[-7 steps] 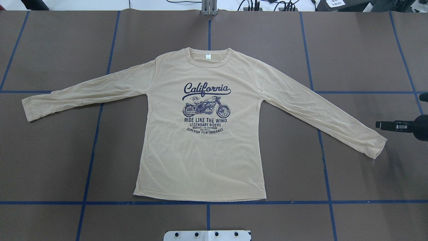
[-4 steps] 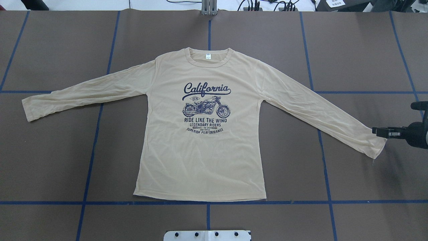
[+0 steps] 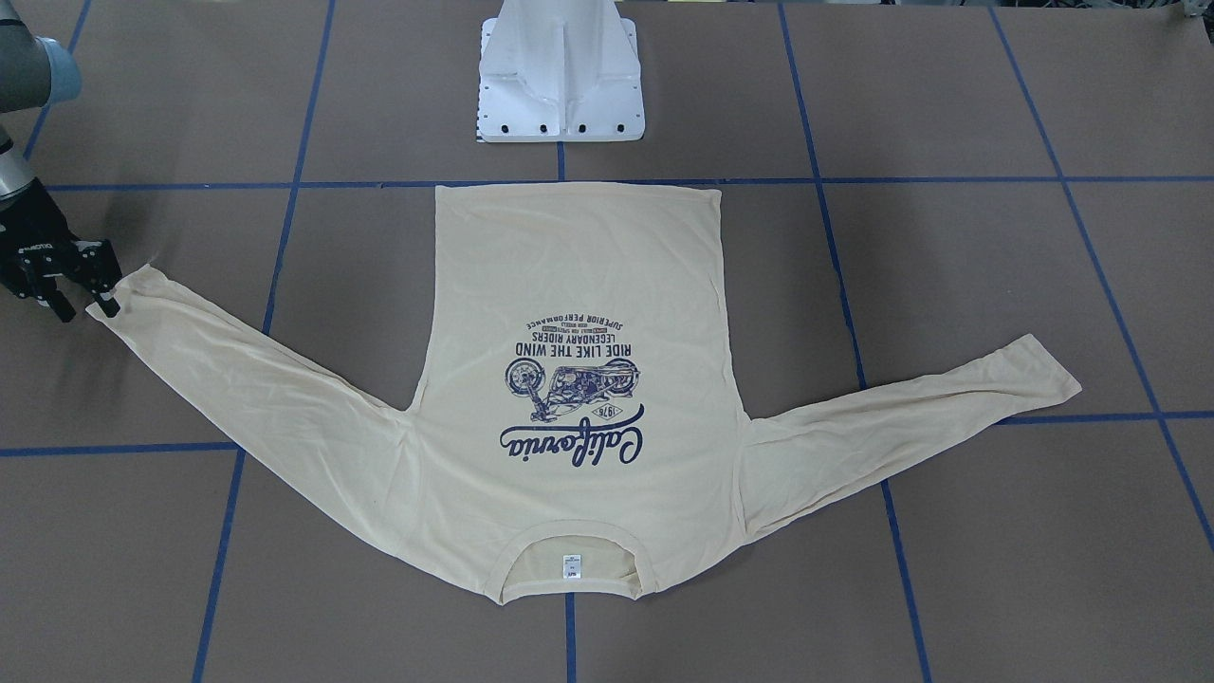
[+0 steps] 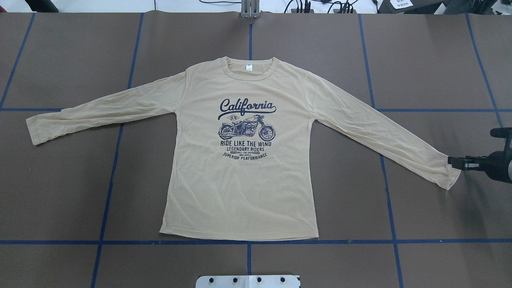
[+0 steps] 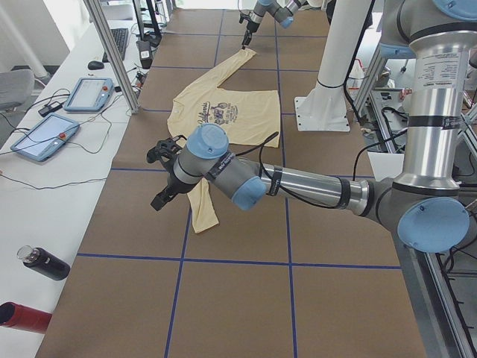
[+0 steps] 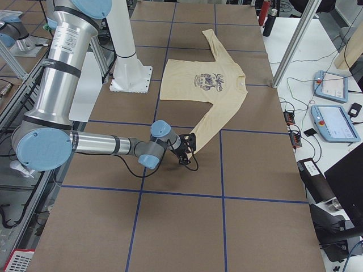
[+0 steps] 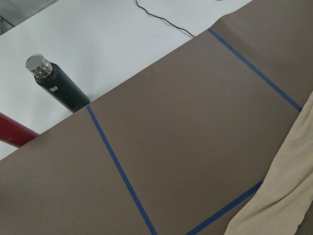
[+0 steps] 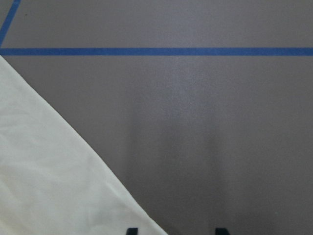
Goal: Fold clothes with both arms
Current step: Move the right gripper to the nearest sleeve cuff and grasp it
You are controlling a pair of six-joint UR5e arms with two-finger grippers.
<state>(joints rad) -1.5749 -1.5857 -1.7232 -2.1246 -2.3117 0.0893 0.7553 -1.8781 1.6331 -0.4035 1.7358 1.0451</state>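
Shirt point(image 4: 240, 184): flat on the table point(image 4: 60, 200), print up and both sleeves spread. Its left cuff point(image 4: 450, 176) lies at the tip of my right pincer point(image 3: 88, 305).
Right pincer: jaws parted, low over the table, holding nothing.
Cuff versus jaws: on the wrist view the fabric edge reaches past one fingertip, partway into the gap between the jaws.
Left pincer point(image 5: 165, 197): hangs above the table with the other sleeve point(image 4: 100, 110) off to one side. I cannot tell whether it is parted or closed.
Risk, missed pinch: if I close from here, I might catch nothing, or only one layer.
Risk, drag: fingertips pressing down could shove the thin knit and bunch the cuff.
Risk, skew: an uneven lift by the two arms may pull the body off square.
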